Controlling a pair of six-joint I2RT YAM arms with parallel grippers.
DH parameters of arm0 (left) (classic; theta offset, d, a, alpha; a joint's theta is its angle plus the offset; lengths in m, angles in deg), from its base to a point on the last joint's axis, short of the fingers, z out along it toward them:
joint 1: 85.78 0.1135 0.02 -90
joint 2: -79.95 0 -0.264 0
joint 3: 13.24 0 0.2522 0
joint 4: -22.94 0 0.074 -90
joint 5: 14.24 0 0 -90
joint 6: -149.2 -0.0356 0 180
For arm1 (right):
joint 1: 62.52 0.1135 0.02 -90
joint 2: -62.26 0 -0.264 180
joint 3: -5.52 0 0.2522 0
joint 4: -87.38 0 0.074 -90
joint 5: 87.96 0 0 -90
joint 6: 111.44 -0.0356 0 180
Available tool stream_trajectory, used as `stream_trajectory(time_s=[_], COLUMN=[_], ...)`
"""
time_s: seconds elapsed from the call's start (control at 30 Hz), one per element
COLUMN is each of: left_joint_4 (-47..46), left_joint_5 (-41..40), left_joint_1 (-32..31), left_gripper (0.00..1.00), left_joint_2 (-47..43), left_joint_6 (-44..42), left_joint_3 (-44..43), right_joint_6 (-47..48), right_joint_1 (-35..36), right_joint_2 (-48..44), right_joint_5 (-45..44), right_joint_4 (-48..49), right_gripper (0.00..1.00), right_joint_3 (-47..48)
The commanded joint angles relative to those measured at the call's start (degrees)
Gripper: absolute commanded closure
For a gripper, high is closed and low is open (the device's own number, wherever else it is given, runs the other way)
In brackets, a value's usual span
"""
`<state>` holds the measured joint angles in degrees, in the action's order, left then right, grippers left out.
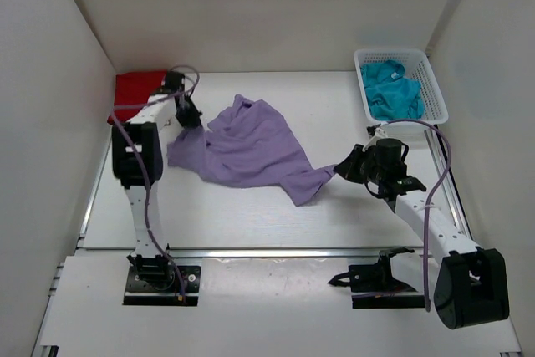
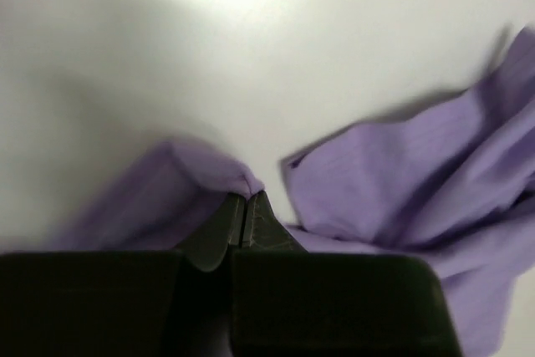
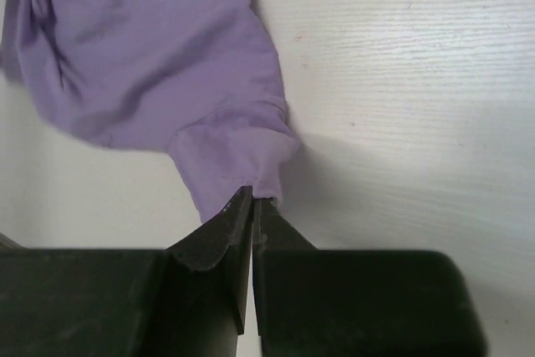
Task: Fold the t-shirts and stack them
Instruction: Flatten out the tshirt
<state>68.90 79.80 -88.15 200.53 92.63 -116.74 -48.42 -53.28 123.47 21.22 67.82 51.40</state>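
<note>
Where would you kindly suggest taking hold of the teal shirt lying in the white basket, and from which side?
Probably from straight above, pinching a raised fold near the middle of the teal shirt. It lies crumpled inside the basket, whose mesh walls block any sideways approach, and the bunched cloth offers ridges a pincer can close on.

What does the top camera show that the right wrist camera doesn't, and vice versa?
Top only: the red shirt in the back left corner and the teal shirt in the basket. Right wrist only: up close, the right end effector shut on an edge of the purple shirt. Both: the purple shirt, crumpled on the table.
</note>
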Motion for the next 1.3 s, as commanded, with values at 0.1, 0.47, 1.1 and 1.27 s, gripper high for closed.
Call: stream_trajectory(time_s=[0.1,0.47,1.1,1.27], left_joint_4=[8.14,-21.13,-32.21,-30.45], left_joint_5=[2.91,3.87,2.03,0.01], left_joint_1=[-4.22,5.62,4.92,5.62], left_gripper=[0.78,0.65,0.65,0.63], left_joint_2=[9.86,-21.26,-4.57,-1.57], left_joint_6=[0.32,6.30,12.63,12.54], left_joint_3=[-37.62,21.08,12.22,9.67], right_joint_6=[-1.31,-0.70,-0.97,-0.53], right_joint_1=[0.95,2.01,5.62,5.00], right_joint_2=[-7.94,-12.17,-10.06,-9.53], right_joint_5=[-1.51,-0.45,-0.46,-0.19], right_joint_4=[-2.63,-2.46,-0.18,-0.70], right_gripper=[1.00,1.00,1.00,1.00], right_joint_3=[-5.74,-10.24,-11.73,-10.85])
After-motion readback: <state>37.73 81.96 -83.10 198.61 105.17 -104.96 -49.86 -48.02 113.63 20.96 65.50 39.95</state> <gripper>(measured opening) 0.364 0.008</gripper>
